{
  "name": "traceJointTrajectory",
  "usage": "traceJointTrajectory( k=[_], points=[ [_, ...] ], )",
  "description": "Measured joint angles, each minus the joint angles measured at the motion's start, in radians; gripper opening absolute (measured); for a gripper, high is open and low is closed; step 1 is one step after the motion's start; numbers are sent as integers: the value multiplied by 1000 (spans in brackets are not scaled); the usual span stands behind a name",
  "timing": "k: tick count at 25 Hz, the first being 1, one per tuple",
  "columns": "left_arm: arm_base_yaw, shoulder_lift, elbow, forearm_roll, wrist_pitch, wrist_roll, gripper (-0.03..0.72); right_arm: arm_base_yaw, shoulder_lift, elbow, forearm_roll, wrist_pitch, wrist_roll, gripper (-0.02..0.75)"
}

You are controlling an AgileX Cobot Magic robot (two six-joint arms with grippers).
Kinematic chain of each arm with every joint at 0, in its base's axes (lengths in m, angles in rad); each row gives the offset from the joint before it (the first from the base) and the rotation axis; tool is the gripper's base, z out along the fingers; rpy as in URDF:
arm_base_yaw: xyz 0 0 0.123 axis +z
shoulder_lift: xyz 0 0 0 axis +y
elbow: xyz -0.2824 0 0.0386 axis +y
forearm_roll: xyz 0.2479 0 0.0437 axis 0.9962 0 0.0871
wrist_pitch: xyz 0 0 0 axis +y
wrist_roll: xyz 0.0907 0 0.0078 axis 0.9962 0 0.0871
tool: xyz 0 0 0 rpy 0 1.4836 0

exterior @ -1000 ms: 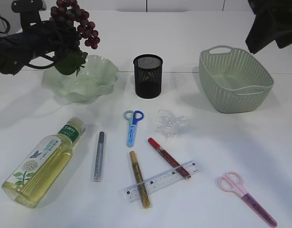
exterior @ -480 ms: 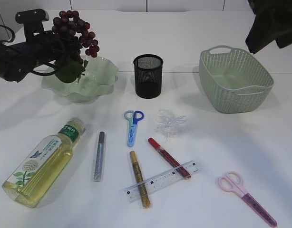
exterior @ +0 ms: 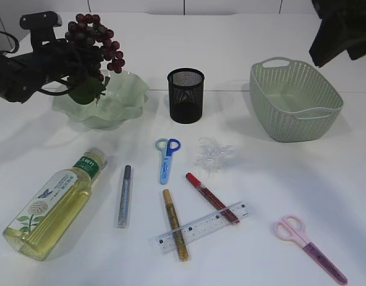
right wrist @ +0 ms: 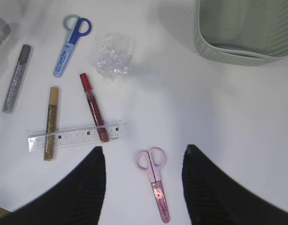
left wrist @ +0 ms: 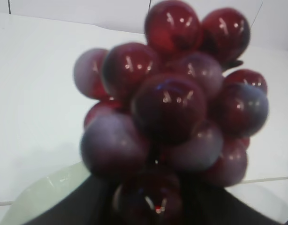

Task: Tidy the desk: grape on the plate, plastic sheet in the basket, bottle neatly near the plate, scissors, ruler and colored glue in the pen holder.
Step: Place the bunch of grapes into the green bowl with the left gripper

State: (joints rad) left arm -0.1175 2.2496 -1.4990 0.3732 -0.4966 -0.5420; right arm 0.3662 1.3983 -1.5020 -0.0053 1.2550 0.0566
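The left gripper [exterior: 76,59] holds the grape bunch [exterior: 93,42] above the green plate [exterior: 120,98]; its jaws are partly open. The right gripper [right wrist: 143,159] hangs with jaws spread and empty above the pink scissors [right wrist: 154,180].

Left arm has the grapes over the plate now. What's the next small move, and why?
Probably lower the grapes a little and let go. The bunch hangs at the left gripper above the green plate, not resting in it, and the left wrist view shows the plate's rim right beneath the bunch. A short drop should land them inside. The right gripper hangs open over the pink scissors.
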Motion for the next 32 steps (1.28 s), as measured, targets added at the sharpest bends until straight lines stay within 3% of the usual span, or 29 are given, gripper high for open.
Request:
traceJointTrajectory(
  k=[8,32],
  points=[
    [0,0,0,78,11,0,308,0,0,0,-13,0,2,419],
    [0,8,-4,131,127,0,312,0,0,0,-23,0,2,418]
  ],
)
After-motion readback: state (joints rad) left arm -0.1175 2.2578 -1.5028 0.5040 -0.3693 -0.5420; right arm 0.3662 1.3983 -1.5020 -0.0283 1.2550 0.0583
